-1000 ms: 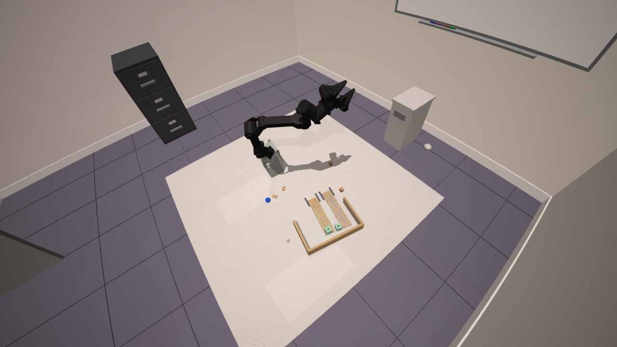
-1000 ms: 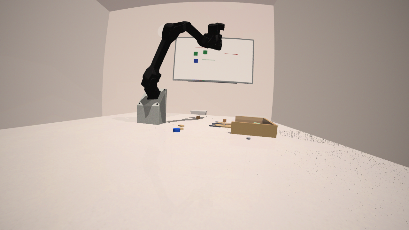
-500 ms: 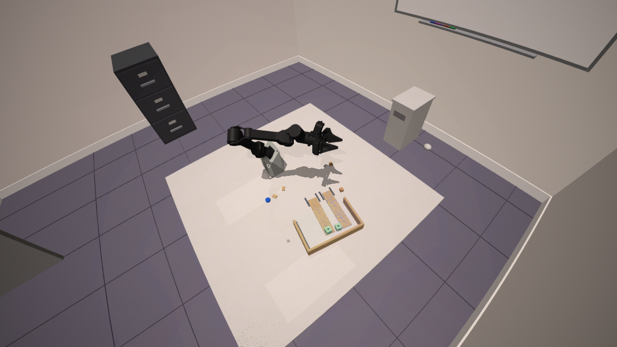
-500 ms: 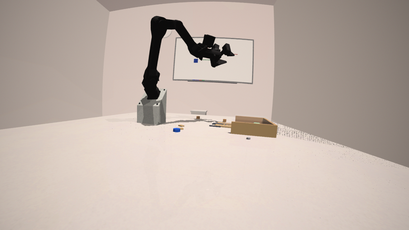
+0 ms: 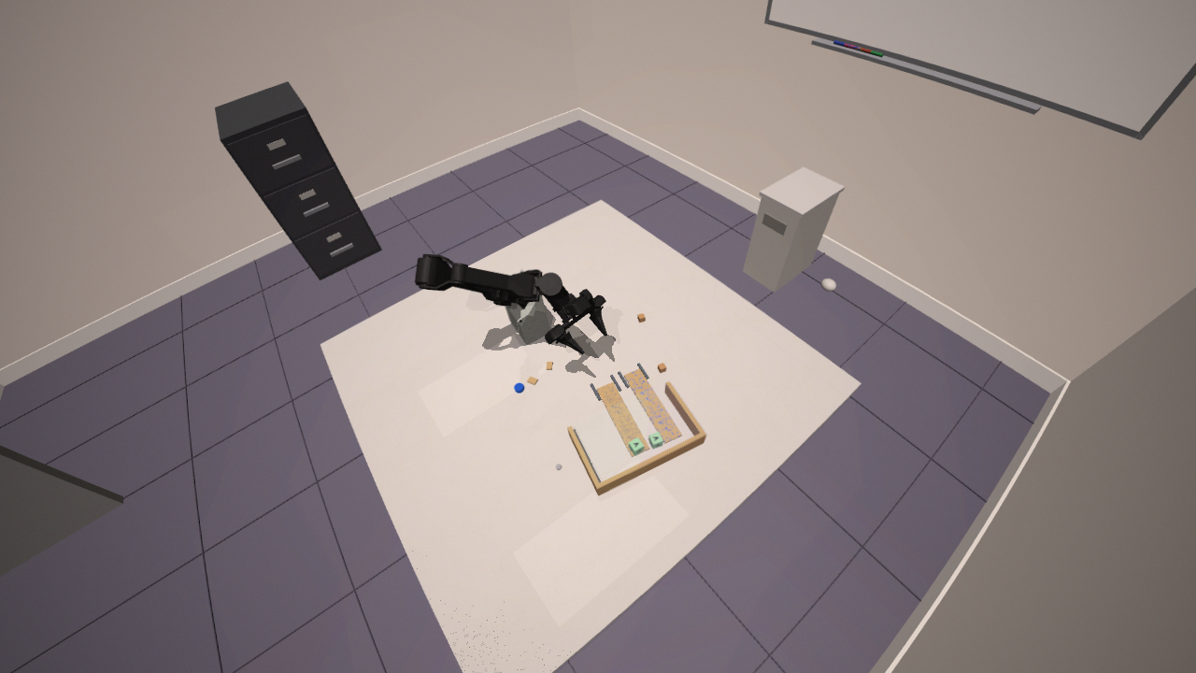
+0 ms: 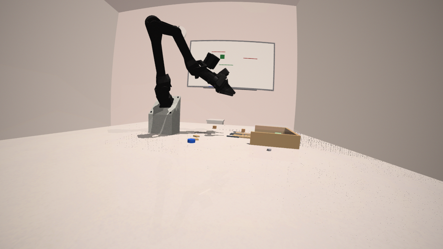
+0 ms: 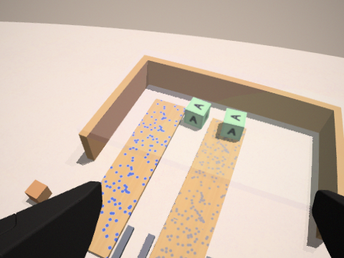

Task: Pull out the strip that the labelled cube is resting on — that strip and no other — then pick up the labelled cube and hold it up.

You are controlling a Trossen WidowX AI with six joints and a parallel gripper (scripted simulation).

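Two green cubes show the letter A. One cube [image 5: 636, 445] [image 7: 233, 125] rests on the far end of the grey-speckled strip [image 5: 620, 413] [image 7: 211, 186]. The other cube [image 5: 655, 439] [image 7: 197, 112] stands between the strips, close beside the blue-speckled strip [image 5: 653, 403] [image 7: 137, 161], and appears to be off it. My gripper [image 5: 594, 344] [image 6: 234, 93] [image 7: 210, 198] is open and empty, tilted down in the air, short of the strips' near ends. In the wrist view the grey-speckled strip's near end is cut off by the frame edge.
A wooden wall [image 5: 652, 464] [image 6: 274, 140] [image 7: 244, 84] encloses the cubes on three sides, open toward the arm. Dark bars [image 5: 595, 392] [image 7: 123, 241] flank the strips' near ends. An orange block [image 5: 662, 367] [image 7: 37, 190], a blue disc [image 5: 519, 387] [image 6: 191, 140] and a grey disc [image 5: 558, 466] [image 6: 268, 149] lie outside.
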